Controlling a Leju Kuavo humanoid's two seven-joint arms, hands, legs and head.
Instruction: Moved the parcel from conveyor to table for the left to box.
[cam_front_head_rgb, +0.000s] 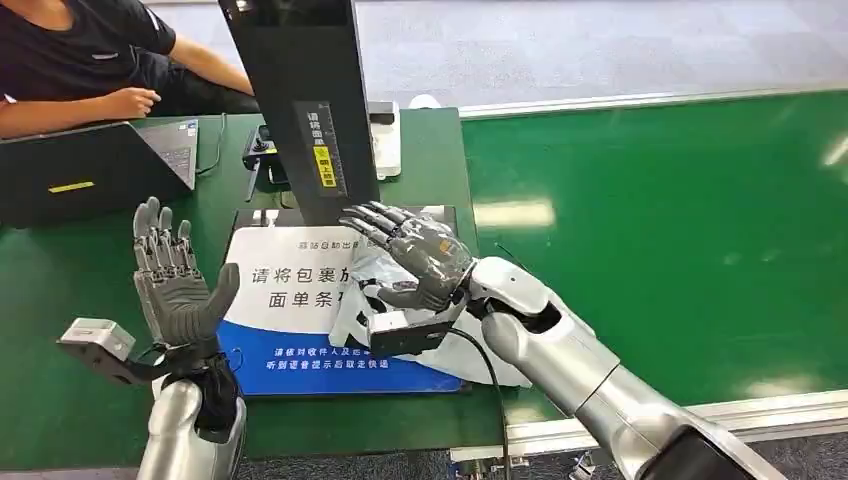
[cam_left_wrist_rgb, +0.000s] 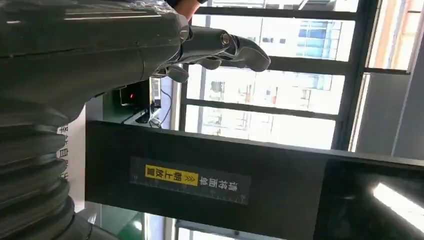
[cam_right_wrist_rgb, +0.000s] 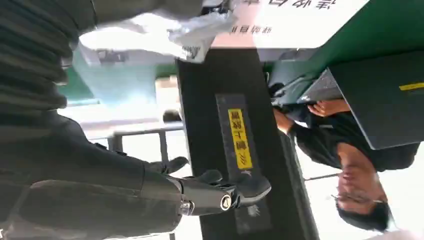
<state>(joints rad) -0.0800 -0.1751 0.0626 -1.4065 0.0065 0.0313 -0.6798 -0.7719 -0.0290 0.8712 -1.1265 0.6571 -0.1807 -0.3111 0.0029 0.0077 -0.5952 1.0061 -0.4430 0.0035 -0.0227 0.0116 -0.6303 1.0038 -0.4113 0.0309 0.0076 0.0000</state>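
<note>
A white plastic-wrapped parcel (cam_front_head_rgb: 352, 305) lies on the blue and white printed mat (cam_front_head_rgb: 285, 285) on the green table, partly hidden under my right wrist. Just above it my right hand (cam_front_head_rgb: 415, 250) hovers with fingers spread, holding nothing. In the right wrist view the crumpled parcel (cam_right_wrist_rgb: 170, 27) sits behind that hand (cam_right_wrist_rgb: 150, 195), apart from its fingers. To the left of the mat my left hand (cam_front_head_rgb: 175, 285) is raised upright, palm turned inward, fingers apart and empty. The left wrist view has the left hand (cam_left_wrist_rgb: 125, 45) in front of the black post.
A black scanner post (cam_front_head_rgb: 305, 100) stands at the mat's far edge, close to my right fingertips. A person sits at the far left behind a dark laptop (cam_front_head_rgb: 90, 170). The green conveyor belt (cam_front_head_rgb: 680, 230) runs along the right side.
</note>
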